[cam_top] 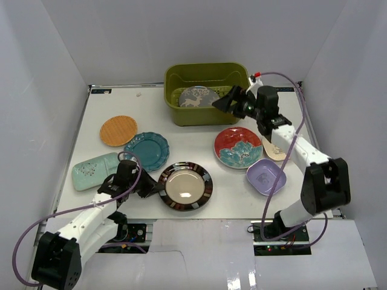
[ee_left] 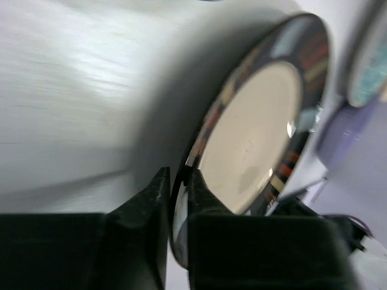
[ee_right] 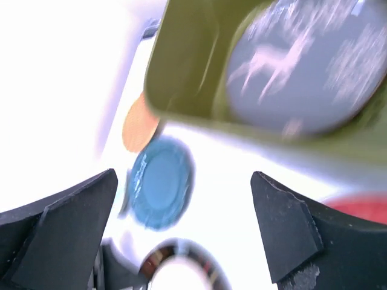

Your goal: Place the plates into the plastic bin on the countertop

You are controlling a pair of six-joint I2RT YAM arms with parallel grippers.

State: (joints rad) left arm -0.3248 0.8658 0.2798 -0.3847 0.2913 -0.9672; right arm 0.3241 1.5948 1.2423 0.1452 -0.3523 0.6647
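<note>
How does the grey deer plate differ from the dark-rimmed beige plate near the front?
The deer plate lies inside the green bin; the dark-rimmed plate sits on the countertop. The deer plate is grey with a pale deer pattern; the dark-rimmed plate has a plain beige centre and a dark striped rim. Nothing grips the deer plate; the left end effector straddles the dark-rimmed plate's rim. Both are round.

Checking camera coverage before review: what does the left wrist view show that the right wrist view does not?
Only left wrist: the lavender dish beyond the dark-rimmed beige plate. Only right wrist: the open right hand, the olive bin holding the deer plate, plus the teal plate and orange plate. Both: the left hand clamped on the rim of the dark-rimmed beige plate, and the white countertop.
</note>
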